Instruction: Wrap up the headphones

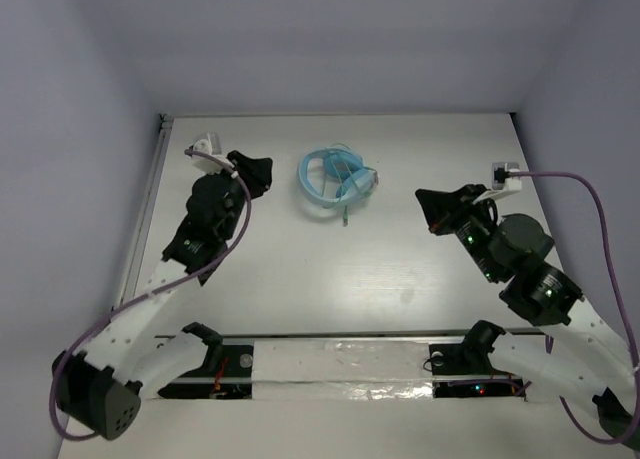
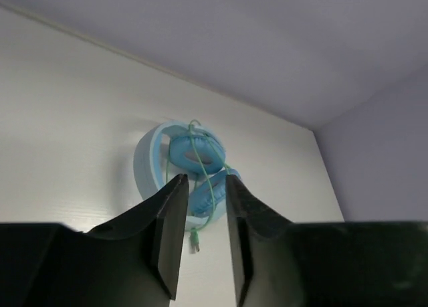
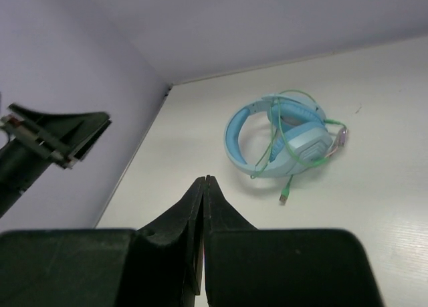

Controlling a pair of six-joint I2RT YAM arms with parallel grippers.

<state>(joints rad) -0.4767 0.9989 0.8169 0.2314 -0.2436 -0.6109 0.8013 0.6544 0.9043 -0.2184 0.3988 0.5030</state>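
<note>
The light blue headphones lie on the white table at the back centre, earcups folded together. Their thin pale green cable is looped around the earcups, its plug end resting on the table. They also show in the left wrist view and in the right wrist view. My left gripper is to their left, open and empty, apart from them. My right gripper is to their right, shut and empty, apart from them.
Purple robot cables run along both arms. A metal rail edges the table's left side. Lilac walls enclose the back and sides. A taped strip lies along the near edge between the arm bases.
</note>
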